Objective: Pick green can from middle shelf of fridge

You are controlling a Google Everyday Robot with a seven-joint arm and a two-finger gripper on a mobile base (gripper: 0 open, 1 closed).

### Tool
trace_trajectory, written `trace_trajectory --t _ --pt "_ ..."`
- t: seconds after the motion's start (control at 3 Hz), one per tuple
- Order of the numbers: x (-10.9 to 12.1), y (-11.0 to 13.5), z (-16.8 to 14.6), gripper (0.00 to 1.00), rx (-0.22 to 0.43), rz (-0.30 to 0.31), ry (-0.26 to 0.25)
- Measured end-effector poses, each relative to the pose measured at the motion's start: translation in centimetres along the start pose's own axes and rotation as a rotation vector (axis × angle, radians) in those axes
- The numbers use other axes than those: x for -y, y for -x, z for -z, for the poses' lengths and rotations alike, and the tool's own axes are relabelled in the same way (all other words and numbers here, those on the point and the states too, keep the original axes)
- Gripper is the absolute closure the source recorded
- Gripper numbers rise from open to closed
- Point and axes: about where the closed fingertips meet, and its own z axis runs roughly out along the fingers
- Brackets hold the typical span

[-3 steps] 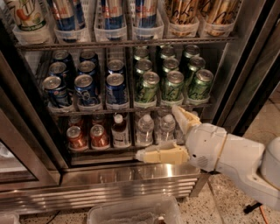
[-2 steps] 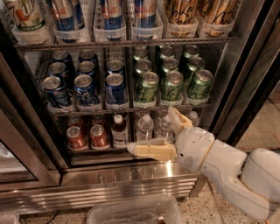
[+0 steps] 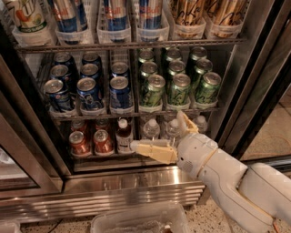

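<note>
The fridge (image 3: 256,77) stands open, its dark door frame on the right and a shiny steel grille (image 3: 136,195) along the base. On the middle shelf (image 3: 97,117), dark blue cans (image 3: 89,93) fill the left half and green cans fill the right half in 3 lanes, each about 3 deep. The front green can (image 3: 180,89) of the middle lane stands upright with its silver top showing, untouched, between 2 like cans.

The end effector (image 3: 157,129) hangs below that shelf, in front of the lower rack and right of centre. Its 2 cream fingers (image 3: 153,150) are spread wide apart and grip nothing: 1 points left across the water bottles (image 3: 150,129), the other points up toward the front edge of the middle shelf, just under the green cans. The white arm (image 3: 227,175) runs off to the lower right.

On the lower rack sit 4 red-orange cans (image 3: 80,144) and a small brown bottle (image 3: 123,135). Tall cans (image 3: 116,13) in clear trays fill the rack above. A clear plastic bin (image 3: 141,219) lies on the floor in front of the grille.
</note>
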Motion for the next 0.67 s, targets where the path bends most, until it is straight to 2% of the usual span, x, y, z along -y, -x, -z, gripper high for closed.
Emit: trace_trajectory --t 0.33,0.67 --pt "0.9 0.4 0.2 0.0 0.008 0.017 -0.058" --pt "4.3 2.2 3.7 0.0 0.063 0.08 -0.208"
